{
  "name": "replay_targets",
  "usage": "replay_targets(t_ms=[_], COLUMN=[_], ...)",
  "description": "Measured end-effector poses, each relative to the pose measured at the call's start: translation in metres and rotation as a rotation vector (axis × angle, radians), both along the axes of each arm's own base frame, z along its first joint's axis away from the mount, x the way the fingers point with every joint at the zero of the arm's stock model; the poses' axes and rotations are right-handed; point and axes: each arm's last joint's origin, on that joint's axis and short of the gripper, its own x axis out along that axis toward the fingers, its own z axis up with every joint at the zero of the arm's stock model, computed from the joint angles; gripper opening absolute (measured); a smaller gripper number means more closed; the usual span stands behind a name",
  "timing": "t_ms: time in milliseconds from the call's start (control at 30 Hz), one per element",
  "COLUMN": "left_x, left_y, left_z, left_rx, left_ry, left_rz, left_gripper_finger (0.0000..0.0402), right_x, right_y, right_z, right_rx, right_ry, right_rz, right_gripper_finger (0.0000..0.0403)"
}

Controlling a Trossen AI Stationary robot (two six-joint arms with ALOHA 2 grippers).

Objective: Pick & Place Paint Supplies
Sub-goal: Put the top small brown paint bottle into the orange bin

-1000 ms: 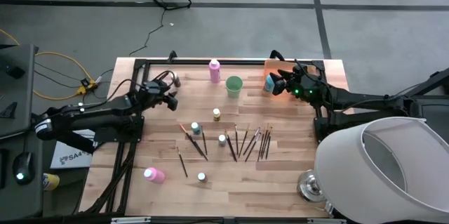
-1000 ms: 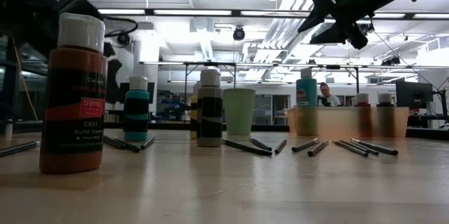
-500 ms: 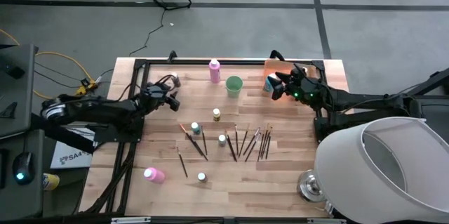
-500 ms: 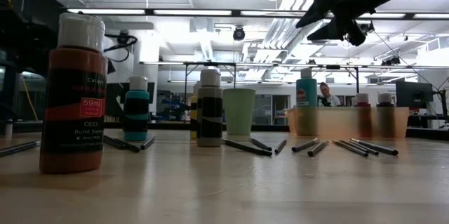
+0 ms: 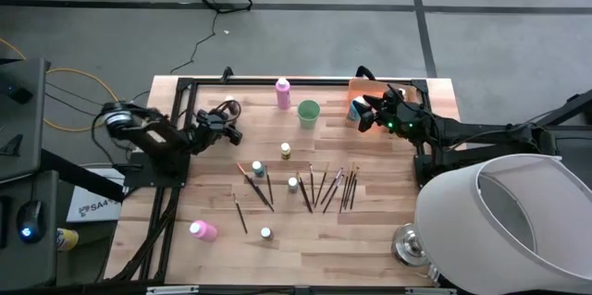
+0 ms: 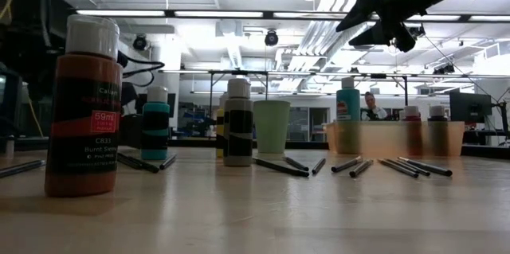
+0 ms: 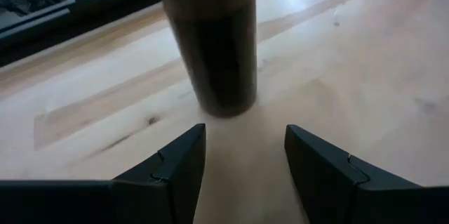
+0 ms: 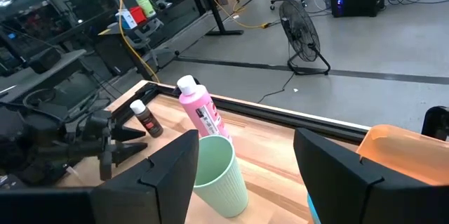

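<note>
Paint supplies lie scattered across the wooden table [image 5: 370, 239], seen from above: a fan of thin dark brushes [image 5: 324, 187] at centre frame, four small capped bottles among them, one pink bottle [image 5: 283, 92] upright at the upper edge and a second pink bottle [image 5: 203, 231] upright at lower left. The brushes overlap too closely for a sure count; about a dozen show. The left gripper [image 5: 228, 129], fingers apart and holding nothing, sits at the table's left side facing a small dark bottle [image 5: 233, 106]; its wrist camera shows that bottle [image 7: 212, 38] standing just ahead of the two open fingers, apart from them. The right gripper [image 5: 366, 117], also spread and empty, hangs at upper right beside the orange tray [image 5: 363, 85]. The level view alone reveals what the tray [image 6: 394, 138] holds: two red-brown bottles [image 6: 411, 131] behind its translucent wall, with a teal bottle [image 6: 347, 103] rising at its left end; whether that one stands inside cannot be told. The same view puts a brown bottle [image 6: 83, 107] large at left and the light green cup [image 6: 272, 126] near centre. The right wrist camera looks down into the cup [image 8: 219, 171], whose visible inside shows nothing in it, with the pink bottle [image 8: 198, 107] just behind.
</note>
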Motion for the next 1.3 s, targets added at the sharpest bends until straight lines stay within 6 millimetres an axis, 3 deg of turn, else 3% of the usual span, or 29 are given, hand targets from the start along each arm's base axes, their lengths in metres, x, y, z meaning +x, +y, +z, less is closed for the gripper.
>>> replay_targets(t_ms=[300, 633, 967, 1300], left_x=[0.024, 0.024, 0.037, 0.043], left_y=[0.015, 0.016, 0.025, 0.029], left_z=[-0.015, -0.022, -0.018, -0.026], left_rx=[-0.036, -0.05, -0.027, -0.038], left_ry=[-0.045, -0.069, -0.085, -0.092], left_rz=[0.105, 0.174, 0.193, 0.254], left_gripper_finger=[0.0193, 0.0193, 0.0193, 0.0183], right_x=[0.0, 0.0, 0.0, 0.0], right_y=[0.0, 0.0, 0.0, 0.0], right_z=[0.0, 0.001, 0.001, 0.001], right_rx=[0.001, -0.001, 0.0, 0.006], right_ry=[-0.006, -0.017, -0.017, -0.022], right_rz=[-0.001, -0.001, -0.001, 0.002], right_gripper_finger=[0.0228, 0.0228, 0.0228, 0.0228])
